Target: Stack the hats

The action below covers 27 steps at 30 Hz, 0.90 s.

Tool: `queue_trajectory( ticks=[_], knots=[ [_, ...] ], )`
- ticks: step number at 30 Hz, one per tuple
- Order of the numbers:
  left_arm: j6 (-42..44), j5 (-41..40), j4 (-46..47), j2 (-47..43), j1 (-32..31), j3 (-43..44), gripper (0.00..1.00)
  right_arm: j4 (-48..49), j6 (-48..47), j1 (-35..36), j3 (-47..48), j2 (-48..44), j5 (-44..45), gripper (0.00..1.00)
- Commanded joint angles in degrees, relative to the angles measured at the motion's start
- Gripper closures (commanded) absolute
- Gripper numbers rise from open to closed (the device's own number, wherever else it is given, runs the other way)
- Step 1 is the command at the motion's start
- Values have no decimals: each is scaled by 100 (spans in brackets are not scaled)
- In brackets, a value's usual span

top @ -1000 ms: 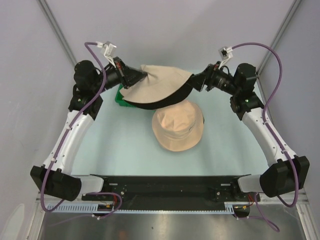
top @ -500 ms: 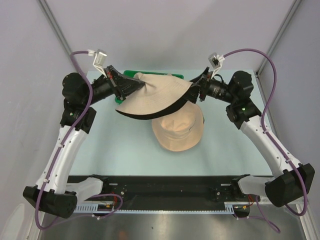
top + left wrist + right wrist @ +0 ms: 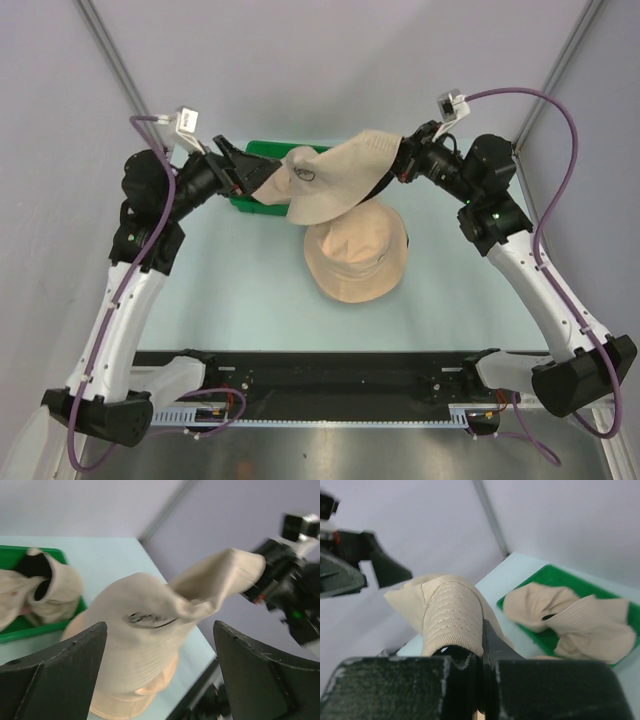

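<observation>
A beige hat (image 3: 330, 185) hangs in the air by its brim from my right gripper (image 3: 398, 165), which is shut on it; in the right wrist view the ribbed brim (image 3: 452, 615) curls out of the closed jaws of that gripper (image 3: 482, 652). The hat droops over a peach hat (image 3: 358, 258) lying crown-up on the table. My left gripper (image 3: 262, 180) stands wide open at the hanging hat's left side, its fingers (image 3: 60, 675) apart and not gripping the hat (image 3: 145, 630). More beige hats (image 3: 570, 615) lie crumpled in the tray.
A green tray (image 3: 285, 150) sits at the back left of the pale table (image 3: 230, 290), also in the left wrist view as the tray (image 3: 30, 630). Grey walls and a frame post (image 3: 492, 515) close off the back. The black arm rail (image 3: 330, 370) runs along the near edge.
My left gripper opened and let go of the hat's left edge. My right gripper closed on the brim. The hat now sags from the right side, uncovering the green tray.
</observation>
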Motion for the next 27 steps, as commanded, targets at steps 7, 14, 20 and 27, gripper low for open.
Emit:
queue_trajectory(
  ticks=[7,14,20,27],
  knots=[
    [-2252,-1080,310,-1567,-121,-1877,9,370,-812,764,638,-161,2715,100],
    [-3118,-1975,1656,-1656,-1482,-2670,7,63,-1682,2172,893,41,4932,100],
    [-3988,-2248,2484,-1155,-2205,-2592,5,36,-2095,3015,1060,225,6269,100],
    [-4516,-2328,2519,-883,-2460,-2609,4,54,-2184,3307,1174,260,6893,100]
  ],
)
